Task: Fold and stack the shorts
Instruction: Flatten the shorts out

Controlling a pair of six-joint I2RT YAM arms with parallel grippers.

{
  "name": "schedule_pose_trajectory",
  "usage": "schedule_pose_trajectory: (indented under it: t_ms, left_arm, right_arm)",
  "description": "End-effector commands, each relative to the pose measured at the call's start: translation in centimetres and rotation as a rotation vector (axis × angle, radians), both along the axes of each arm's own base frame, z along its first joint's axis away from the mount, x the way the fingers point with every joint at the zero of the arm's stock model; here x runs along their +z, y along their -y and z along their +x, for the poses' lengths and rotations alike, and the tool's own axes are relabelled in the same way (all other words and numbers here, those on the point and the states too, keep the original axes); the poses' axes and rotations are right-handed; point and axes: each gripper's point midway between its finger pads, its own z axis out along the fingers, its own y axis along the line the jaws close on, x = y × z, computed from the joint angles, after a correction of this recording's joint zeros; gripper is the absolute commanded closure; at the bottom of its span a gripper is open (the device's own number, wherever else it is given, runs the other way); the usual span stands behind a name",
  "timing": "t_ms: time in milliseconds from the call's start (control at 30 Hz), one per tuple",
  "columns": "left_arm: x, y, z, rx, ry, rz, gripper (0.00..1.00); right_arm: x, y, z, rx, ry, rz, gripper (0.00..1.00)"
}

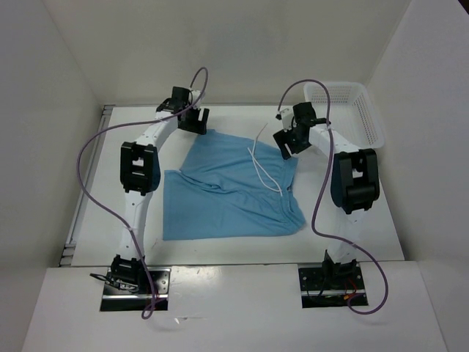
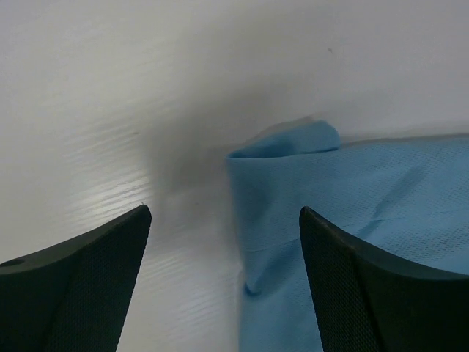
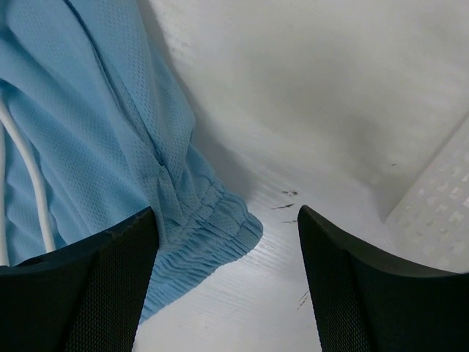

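Top external view showed the shorts (image 1: 227,191) lying spread, folding and stacking judged outstanding, left gripper (image 1: 196,121) and right gripper (image 1: 288,149) both open, empty, at their far corners.

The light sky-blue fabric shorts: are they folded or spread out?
Spread out: the shorts lie wide and mostly flat on the white table; only one far corner curls over.

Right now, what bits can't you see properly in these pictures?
- Top view: the right gripper hangs over the far right corner of the shorts and hides it.
- Right wrist view: the drawstring runs behind a finger and off the picture edge, so its ends are unseen.
- Right wrist view: only a corner of the basket shows, cut off by the edge.
- No view shows the shorts' underside.
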Motion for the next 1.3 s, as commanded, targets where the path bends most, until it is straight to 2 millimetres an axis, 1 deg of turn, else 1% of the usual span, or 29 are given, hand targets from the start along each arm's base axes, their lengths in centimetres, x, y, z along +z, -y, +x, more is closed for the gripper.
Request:
schedule_pose_trajectory:
  t_ms: [0, 67, 133, 167, 200, 333, 367, 433, 467, 500, 533, 567, 600, 633, 667, 700, 733, 800, 833, 900, 933, 1000, 1033, 1100, 1133, 1167, 1200, 1233, 1267]
  left_arm:
    - [1.0, 2.6, 0.5, -0.061, 0.026, -0.035, 0.11]
    - [-0.3, 3.2, 0.2, -0.071, 0.005, -0.032, 0.11]
    - [-0.8, 3.2, 0.2, -0.071, -0.004, -0.030, 0.11]
    - [-1.4, 3.8, 0.0, -0.081, -0.013, -0.029, 0.11]
    - [-1.1, 3.9, 0.2, -0.082, -0.005, -0.030, 0.11]
    - [-2.1, 4.7, 0.2, -0.094, -0.014, -0.029, 0.17]
    - [-2.1, 5.2, 0.0, -0.103, -0.014, -0.029, 0.27]
    - [-2.7, 5.2, 0.0, -0.103, -0.024, -0.027, 0.41]
    - [-2.7, 5.2, 0.0, -0.103, -0.024, -0.027, 0.50]
    - [-2.8, 5.1, 0.0, -0.097, -0.023, -0.020, 0.69]
    - [-2.8, 5.1, 0.0, -0.097, -0.023, -0.020, 0.76]
    - [-2.6, 5.1, 0.2, -0.097, -0.014, -0.022, 0.83]
    - [-2.7, 5.0, 0.3, -0.091, -0.013, -0.015, 0.89]
    - [-2.1, 5.0, 0.5, -0.091, 0.001, -0.018, 1.00]
    - [-2.1, 4.8, 0.6, -0.084, 0.002, -0.010, 1.00]
    - [-1.7, 4.9, 0.9, -0.083, 0.014, -0.012, 1.00]
    - [-0.4, 5.0, 1.3, -0.084, 0.046, -0.018, 1.00]
    - [0.5, 5.0, 1.8, -0.077, 0.068, -0.016, 1.00]
    - [1.8, 5.1, 2.2, -0.077, 0.100, -0.022, 1.00]
    - [4.7, 4.0, 3.3, -0.057, 0.162, -0.032, 1.00]
    - [6.4, 4.0, 3.5, -0.057, 0.193, -0.037, 1.00]
    - [8.4, 3.7, 3.3, -0.063, 0.214, -0.053, 1.00]
    - [10.5, 3.8, 3.1, -0.070, 0.246, -0.065, 1.00]
    - [12.2, 3.7, 2.6, -0.071, 0.262, -0.067, 1.00]
    - [13.6, 3.4, 2.0, -0.064, 0.272, -0.063, 1.00]
    - [13.9, 3.0, 1.7, -0.046, 0.268, -0.048, 1.00]
    - [15.9, 1.9, 1.3, -0.021, 0.298, -0.039, 1.00]
    - [16.4, 1.5, 0.8, -0.007, 0.294, -0.026, 1.00]
    - [15.2, 0.7, 0.1, 0.021, 0.260, 0.004, 1.00]
  right_arm:
    - [-1.7, -0.5, -2.3, 0.092, -0.098, 0.029, 0.21]
    - [-2.9, -0.6, -3.3, 0.096, -0.139, 0.034, 0.21]
    - [-3.2, -0.5, -3.3, 0.104, -0.147, 0.029, 0.21]
    - [-3.2, -0.5, -3.3, 0.104, -0.147, 0.029, 0.21]
    - [-3.8, -0.5, -3.2, 0.104, -0.151, 0.028, 0.21]
    - [-4.4, -0.4, -3.0, 0.099, -0.161, 0.019, 0.31]
    - [-4.7, -0.5, -3.2, 0.103, -0.171, 0.026, 0.38]
    - [-5.1, -0.5, -3.2, 0.103, -0.180, 0.025, 0.49]
    - [-5.1, -0.4, -3.2, 0.099, -0.179, 0.017, 0.62]
    - [-5.4, -0.7, -3.4, 0.097, -0.180, 0.012, 0.69]
    - [-5.4, -0.5, -3.3, 0.093, -0.179, 0.002, 0.76]
    - [-5.7, -0.6, -3.1, 0.093, -0.173, -0.016, 0.89]
    - [-5.3, -0.7, -2.7, 0.085, -0.160, -0.010, 0.93]
    - [-4.9, -0.6, -2.0, 0.079, -0.137, -0.018, 0.96]
    - [-5.0, -0.7, -1.8, 0.065, -0.134, -0.033, 0.99]
    - [-4.0, -0.8, -0.5, 0.060, -0.089, -0.036, 1.00]
    - [-3.3, -0.7, 0.4, 0.054, -0.059, -0.040, 1.00]
    - [-1.5, -0.8, 2.1, 0.034, 0.002, -0.040, 1.00]
    - [-0.5, -0.7, 2.6, 0.029, 0.028, -0.043, 1.00]
    - [1.0, -0.9, 3.3, 0.028, 0.064, -0.037, 1.00]
    - [1.4, -1.4, 3.5, 0.048, 0.077, -0.041, 1.00]
    - [3.4, -2.5, 3.4, 0.076, 0.121, -0.045, 1.00]
    - [4.0, -3.2, 3.3, 0.096, 0.133, -0.047, 1.00]
    - [5.5, -3.9, 3.1, 0.109, 0.164, -0.040, 1.00]
    - [6.1, -4.4, 3.0, 0.119, 0.176, -0.036, 1.00]
    - [7.3, -4.2, 3.2, 0.108, 0.208, -0.043, 1.00]
    - [7.9, -4.4, 3.1, 0.119, 0.225, -0.057, 1.00]
    - [9.0, -4.2, 3.3, 0.119, 0.252, -0.068, 1.00]
    - [10.5, -4.5, 3.1, 0.136, 0.285, -0.079, 1.00]
